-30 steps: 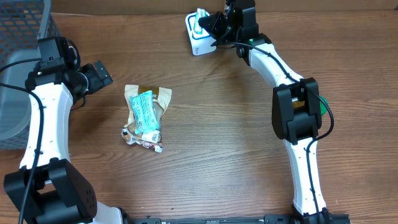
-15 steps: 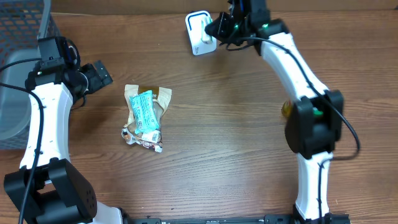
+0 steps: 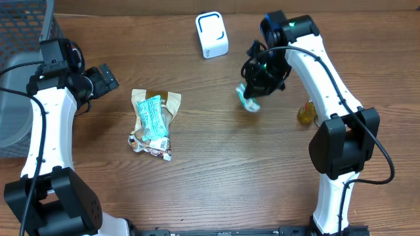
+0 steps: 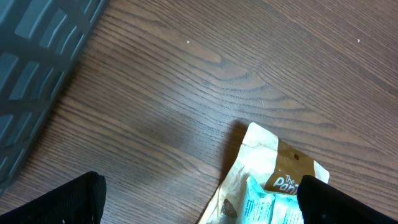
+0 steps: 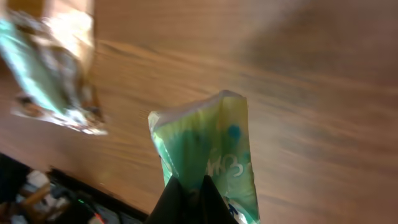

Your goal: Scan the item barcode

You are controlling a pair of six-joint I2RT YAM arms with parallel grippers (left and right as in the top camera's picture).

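From overhead, we see the right tool [image 3: 252,97] clamped on a green packet [image 3: 247,101], held above the tabletop [image 3: 216,170], well apart from the white scanner [image 3: 212,35]. At the left wrist, the left tool [image 4: 202,196] stands wide open near a packet pile [image 4: 273,186]. At the right wrist, the packet is pinched by one end. We judge the packet is being carried away from the scanner; next, set it down on the table and let go.

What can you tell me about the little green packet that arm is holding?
The packet is a small, crinkly pouch, glossy like plastic film, pale green and white with teal print. The shut right gripper pinches one end; the rest sticks out free. It seems lifted off the table, touching nothing else.
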